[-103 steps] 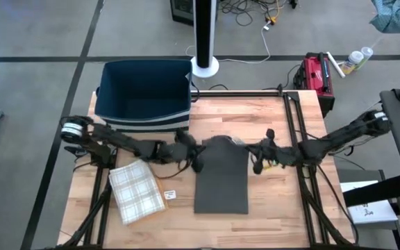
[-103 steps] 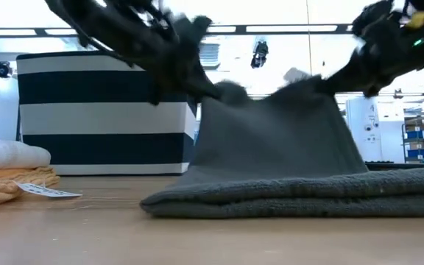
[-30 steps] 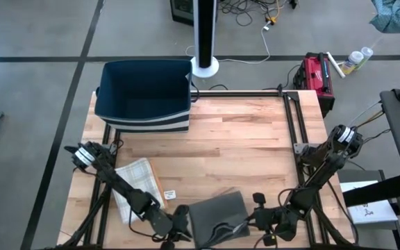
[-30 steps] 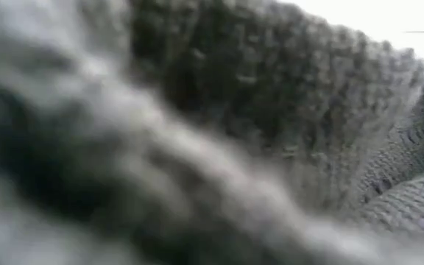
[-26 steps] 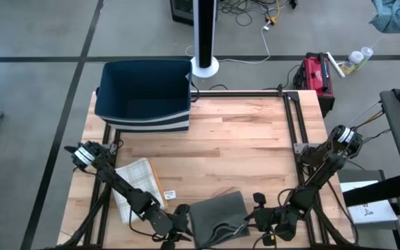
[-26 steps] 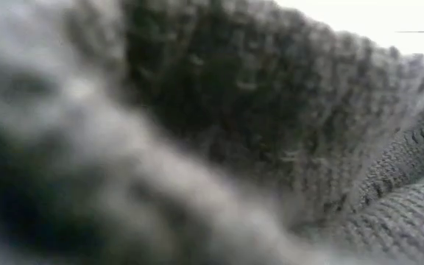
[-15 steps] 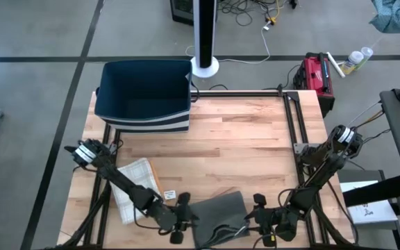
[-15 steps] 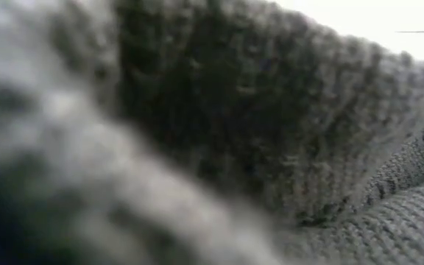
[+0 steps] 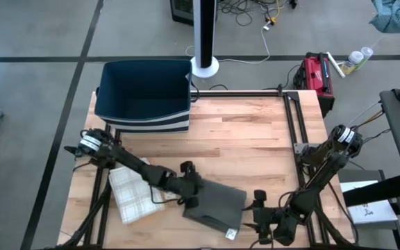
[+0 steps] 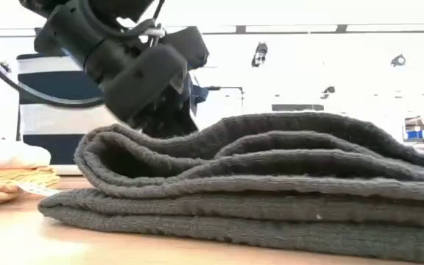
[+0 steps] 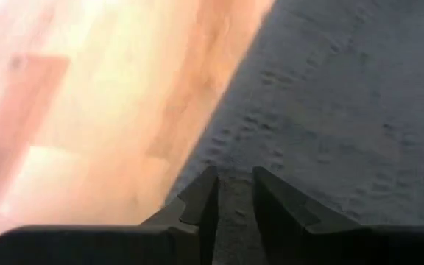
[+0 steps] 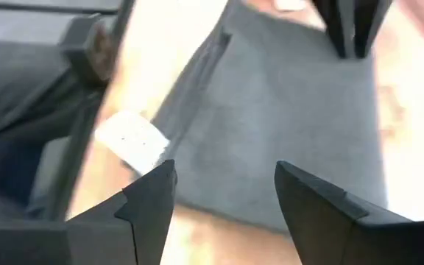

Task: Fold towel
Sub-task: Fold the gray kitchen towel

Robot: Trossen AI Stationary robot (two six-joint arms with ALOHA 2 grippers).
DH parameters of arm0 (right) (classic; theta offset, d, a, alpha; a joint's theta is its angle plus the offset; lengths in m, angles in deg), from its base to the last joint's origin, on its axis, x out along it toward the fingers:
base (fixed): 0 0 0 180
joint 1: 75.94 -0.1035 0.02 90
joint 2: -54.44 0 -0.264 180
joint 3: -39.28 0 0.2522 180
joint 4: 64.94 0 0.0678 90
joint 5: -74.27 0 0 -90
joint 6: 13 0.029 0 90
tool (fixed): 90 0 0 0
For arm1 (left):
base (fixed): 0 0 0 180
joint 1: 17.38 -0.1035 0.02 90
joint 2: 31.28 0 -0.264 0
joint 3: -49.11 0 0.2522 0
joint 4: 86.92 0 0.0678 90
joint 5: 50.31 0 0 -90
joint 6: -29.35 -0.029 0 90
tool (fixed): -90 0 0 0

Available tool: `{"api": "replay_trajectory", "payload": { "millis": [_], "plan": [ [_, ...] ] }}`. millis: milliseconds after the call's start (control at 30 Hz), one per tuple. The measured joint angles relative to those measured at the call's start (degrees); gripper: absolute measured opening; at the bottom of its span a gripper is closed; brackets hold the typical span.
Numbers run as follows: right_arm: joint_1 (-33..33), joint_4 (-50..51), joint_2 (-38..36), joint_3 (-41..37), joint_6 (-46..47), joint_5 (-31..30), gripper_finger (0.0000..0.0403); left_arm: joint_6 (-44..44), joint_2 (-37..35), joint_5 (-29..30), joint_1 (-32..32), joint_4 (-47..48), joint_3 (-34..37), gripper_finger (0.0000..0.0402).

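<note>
Gray towel point(image 9: 214, 206) folded, sitting on the counter point(image 9: 242, 139) right under the left pincer point(image 9: 190, 194), nearly shut but gripping nothing. Right pincer point(image 9: 261, 221) wide open just beside it. Best to lift straight off, no snagging layers.

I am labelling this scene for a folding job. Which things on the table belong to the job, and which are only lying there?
Part of the job:
- grey towel, folded, near the table's front edge
- left gripper, at the towel's left edge
- right gripper, open, off the towel's right side

Just lying about:
- checked cloth
- striped bin
</note>
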Motion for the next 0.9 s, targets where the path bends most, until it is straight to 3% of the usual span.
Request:
{"api": "replay_trajectory", "payload": {
  "millis": [200,400,500,667,900],
  "plan": [
    [2.1,-0.1,0.1,-1.8,3.0,-8.4,0.0225,-1.7,-4.7,-3.5,0.6,2.2,0.0,0.0075],
    [4.5,-0.3,0.1,-3.4,4.5,-9.2,0.0216,1.6,-6.3,-5.5,9.8,2.2,0.0,0.0077],
    [4.9,-0.6,0.1,-3.4,4.2,-9.2,0.0212,3.8,-5.0,-1.6,14.1,1.8,0.0,0.0083],
    [5.1,-0.8,0.1,-3.5,4.1,-9.2,0.0211,3.9,-3.6,11.3,17.2,0.6,0.1,0.0101],
    [5.1,-0.8,0.1,-3.5,4.0,-9.1,0.021,3.8,-2.7,12.6,17.0,-2.1,0.1,0.012]
  ]
}}
